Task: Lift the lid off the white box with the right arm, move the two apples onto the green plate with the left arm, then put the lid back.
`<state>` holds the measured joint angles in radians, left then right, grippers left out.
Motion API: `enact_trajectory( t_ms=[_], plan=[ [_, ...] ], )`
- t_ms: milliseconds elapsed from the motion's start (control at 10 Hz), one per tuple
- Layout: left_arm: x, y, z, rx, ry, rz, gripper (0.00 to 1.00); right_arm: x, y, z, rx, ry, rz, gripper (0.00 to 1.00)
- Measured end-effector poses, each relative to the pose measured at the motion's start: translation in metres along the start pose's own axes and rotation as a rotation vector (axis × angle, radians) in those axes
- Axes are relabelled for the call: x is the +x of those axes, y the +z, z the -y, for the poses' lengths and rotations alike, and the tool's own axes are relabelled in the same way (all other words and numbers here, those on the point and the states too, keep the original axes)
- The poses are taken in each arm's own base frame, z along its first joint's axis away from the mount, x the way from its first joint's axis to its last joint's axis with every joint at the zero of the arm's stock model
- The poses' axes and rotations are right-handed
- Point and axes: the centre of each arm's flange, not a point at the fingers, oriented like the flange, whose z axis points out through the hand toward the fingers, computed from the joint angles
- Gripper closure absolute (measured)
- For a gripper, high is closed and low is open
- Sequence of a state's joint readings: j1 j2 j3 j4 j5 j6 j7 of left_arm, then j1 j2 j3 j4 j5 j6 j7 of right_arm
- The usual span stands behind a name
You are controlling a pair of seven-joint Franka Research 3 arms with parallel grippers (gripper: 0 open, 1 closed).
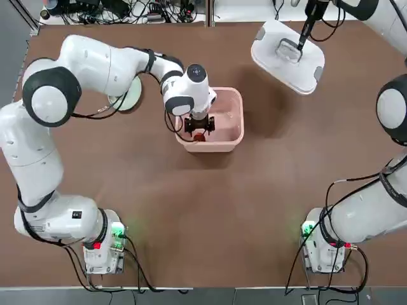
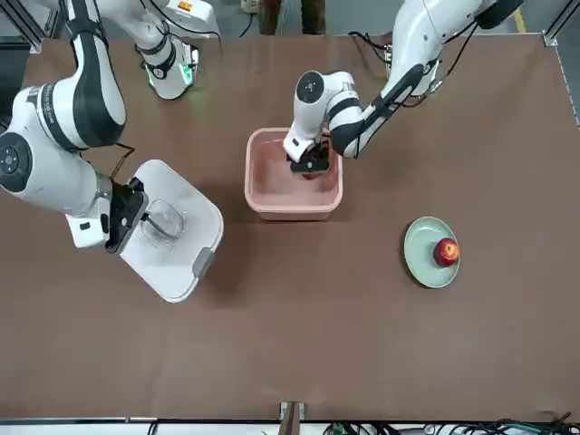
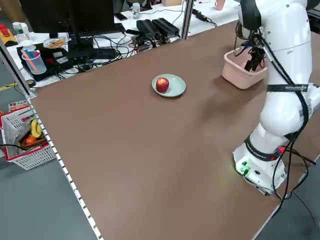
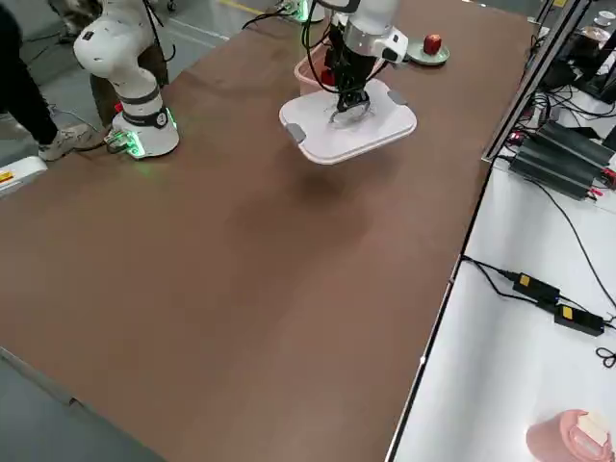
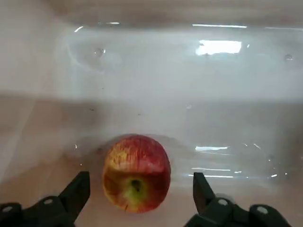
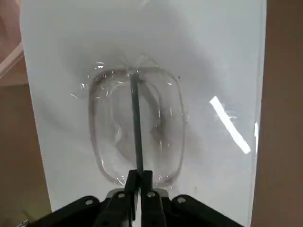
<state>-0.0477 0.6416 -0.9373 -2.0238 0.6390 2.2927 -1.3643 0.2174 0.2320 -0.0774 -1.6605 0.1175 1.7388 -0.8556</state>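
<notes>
With your left gripper (image 5: 137, 198) spread wide, centre the second apple (image 5: 136, 172) squarely between the jaws before clenching, while the right gripper (image 6: 137, 182) grips the lid (image 6: 142, 94).

The left gripper (image 1: 199, 131) fills the near side of the white box (image 1: 230, 121), its fingers spread either side of an apple (image 5: 136, 172). The lid (image 1: 287, 57), held aloft near the far right corner, leaves the box mouth uncovered. The table's (image 1: 210, 216) near half lies bare.
</notes>
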Motion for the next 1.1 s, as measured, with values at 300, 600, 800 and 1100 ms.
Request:
enact_trajectory(
  t_ms=[300,600,800,1100],
  plan=[
    [-0.006,0.025,0.0,0.022,0.005,-0.023,0.06,0.0,0.0,0.0,0.0,0.0,0.0,0.94],
    [-0.005,0.031,0.001,0.023,0.002,-0.013,0.24,0.0,0.0,0.0,0.0,-0.001,0.0,0.94],
    [-0.002,0.029,0.001,0.02,-0.005,-0.015,0.32,0.0,0.0,0.0,0.0,-0.001,0.0,0.94],
    [0.01,0.012,0.004,0.008,-0.033,-0.021,0.32,0.0,0.0,0.0,0.0,-0.003,0.0,0.94]
  ],
)
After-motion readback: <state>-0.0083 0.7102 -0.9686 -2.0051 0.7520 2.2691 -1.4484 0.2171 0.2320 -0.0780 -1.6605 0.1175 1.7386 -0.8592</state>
